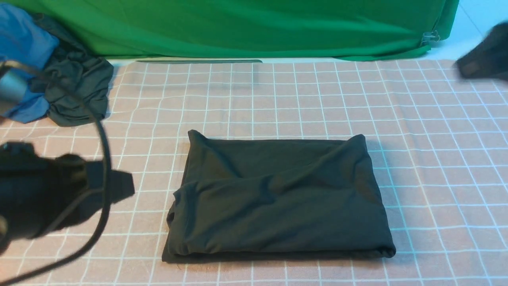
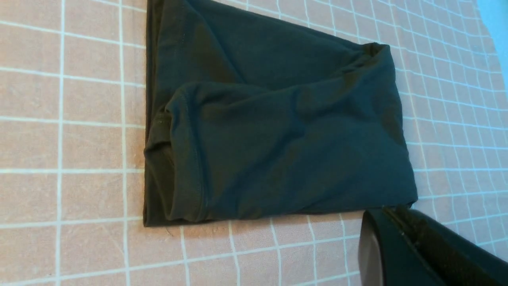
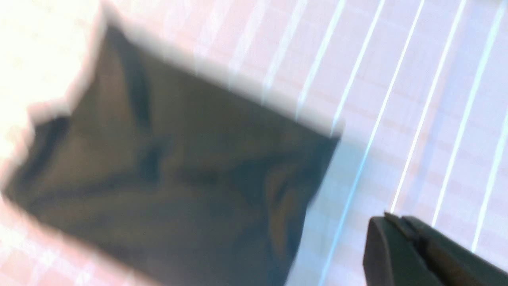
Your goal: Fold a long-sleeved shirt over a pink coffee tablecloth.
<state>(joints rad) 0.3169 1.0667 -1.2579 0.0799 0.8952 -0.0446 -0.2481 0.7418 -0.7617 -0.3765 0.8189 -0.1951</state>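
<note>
the large black cotton long-sleeved shirt (image 1: pixel 278 198) lies in the middle of the wide dusty-pink tablecloth with thin white grid lines (image 1: pixel 436 159), already folded into a compact rectangle with several layers. the print is not visible. i judge the folding is practically finished; maybe only smoothing some wrinkles on the top layer is left.

the left gripper (image 2: pixel 397 234) has its jaws pressed together and holds nothing, just beside one corner of the shirt. the right gripper (image 3: pixel 397 234) is also pressed together and empty, apart from the shirt at the far right.

a bunched dark grey-green garment (image 1: pixel 79 91) with blue cloth (image 1: pixel 24 51) sits at the far left corner, before the green backdrop cloth (image 1: pixel 254 28). nothing stands in the way of the shirt.
</note>
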